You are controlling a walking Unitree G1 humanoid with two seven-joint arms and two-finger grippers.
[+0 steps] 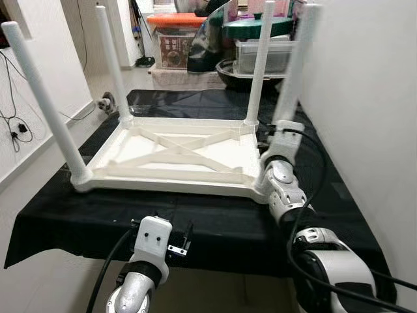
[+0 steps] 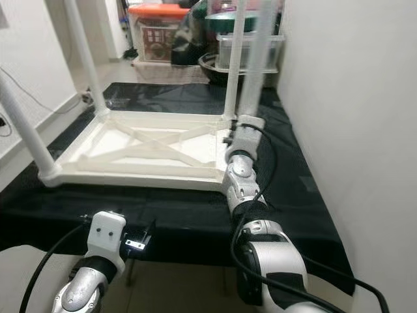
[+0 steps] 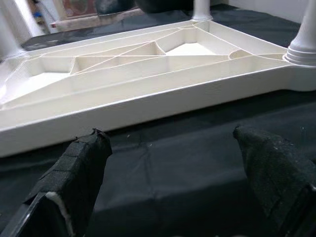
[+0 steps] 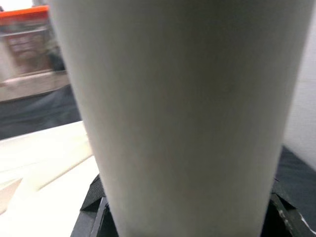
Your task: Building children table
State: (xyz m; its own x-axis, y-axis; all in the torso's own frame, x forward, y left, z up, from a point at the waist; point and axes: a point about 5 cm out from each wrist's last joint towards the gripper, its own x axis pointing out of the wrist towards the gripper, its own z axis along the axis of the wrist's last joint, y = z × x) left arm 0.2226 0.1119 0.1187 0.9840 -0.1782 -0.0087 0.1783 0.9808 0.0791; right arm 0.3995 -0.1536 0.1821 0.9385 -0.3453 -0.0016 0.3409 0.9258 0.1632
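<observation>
Because legs screw in from below, the tabletop lies upside down on the black cloth, three legs already upright. The right gripper clamps the near-right leg at its base, likely seating it. The left gripper waits wide apart, near edge.

Head eyes look down on the upturned table; wrist cameras sit close against it.
</observation>
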